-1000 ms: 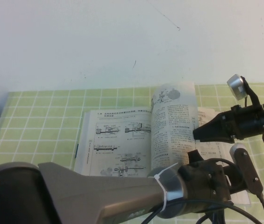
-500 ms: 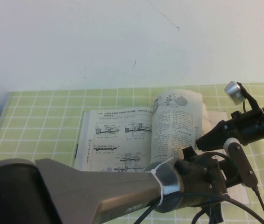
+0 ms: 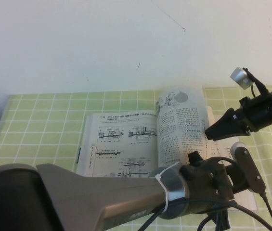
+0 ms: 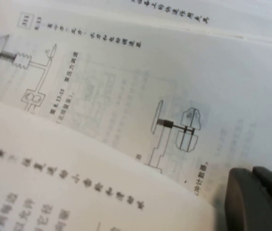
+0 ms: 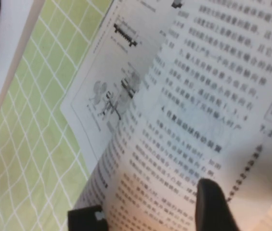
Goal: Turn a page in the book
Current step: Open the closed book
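The book [image 3: 145, 144] lies open on the green checked cloth [image 3: 39, 120], and the page [image 3: 181, 122] stands nearly upright over its right half. My right gripper [image 3: 209, 134] sits just beside that leaf's outer edge, fingers spread and holding nothing. I'd nudge the leaf gently leftward past the spine, while my left gripper [image 3: 212, 190], whose fingers I can't judge, hovers low over the near right corner.

Thin matt white paper in the book [image 3: 121, 144], its lifted page [image 3: 181, 125] faintly translucent. Soft green-checked cloth [image 3: 44, 120] beneath. Matt black plastic on right gripper [image 3: 212, 133] and left gripper [image 3: 217, 180]; smooth grey arm casing [image 3: 92, 197], slightly glossy.
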Controlling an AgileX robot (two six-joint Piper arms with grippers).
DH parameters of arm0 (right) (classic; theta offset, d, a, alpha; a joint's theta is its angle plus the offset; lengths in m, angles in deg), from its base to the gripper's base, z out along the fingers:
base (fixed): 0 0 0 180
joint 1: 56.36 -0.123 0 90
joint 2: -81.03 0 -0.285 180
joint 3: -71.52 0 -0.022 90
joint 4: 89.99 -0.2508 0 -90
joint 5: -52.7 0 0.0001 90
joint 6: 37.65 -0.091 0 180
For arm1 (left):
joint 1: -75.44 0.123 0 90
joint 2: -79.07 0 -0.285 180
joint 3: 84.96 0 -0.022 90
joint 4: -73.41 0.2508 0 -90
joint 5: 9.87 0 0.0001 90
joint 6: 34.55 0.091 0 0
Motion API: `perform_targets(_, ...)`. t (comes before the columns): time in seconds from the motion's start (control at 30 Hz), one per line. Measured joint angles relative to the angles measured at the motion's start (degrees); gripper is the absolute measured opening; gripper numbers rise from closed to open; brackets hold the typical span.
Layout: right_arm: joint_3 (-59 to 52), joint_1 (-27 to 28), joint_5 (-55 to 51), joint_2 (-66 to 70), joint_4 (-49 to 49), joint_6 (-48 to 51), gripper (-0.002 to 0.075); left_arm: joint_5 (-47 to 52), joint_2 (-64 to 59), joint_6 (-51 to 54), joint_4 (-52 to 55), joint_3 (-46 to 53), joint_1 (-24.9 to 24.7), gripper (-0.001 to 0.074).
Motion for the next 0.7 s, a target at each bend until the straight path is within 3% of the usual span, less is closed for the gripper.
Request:
perform_targets(0.53, 9.7, 0.0, -1.3, 0.0, 14.3, -9.1, 0.0295, 0.1, 0.0, -0.1, -0.1, -0.1, 0.0, -0.0004)
perform_targets(0.6, 10.1, 0.0, -1.2, 0.0, 14.4, -9.0, 0.0267, 0.1, 0.0, -0.1, -0.1, -0.1, 0.1, -0.0004)
perform_targets(0.7, 10.4, 0.0, 2.4, 0.0, 14.4, -9.1, 0.0141, 0.1, 0.0, -0.1, -0.1, -0.1, 0.1, -0.0004)
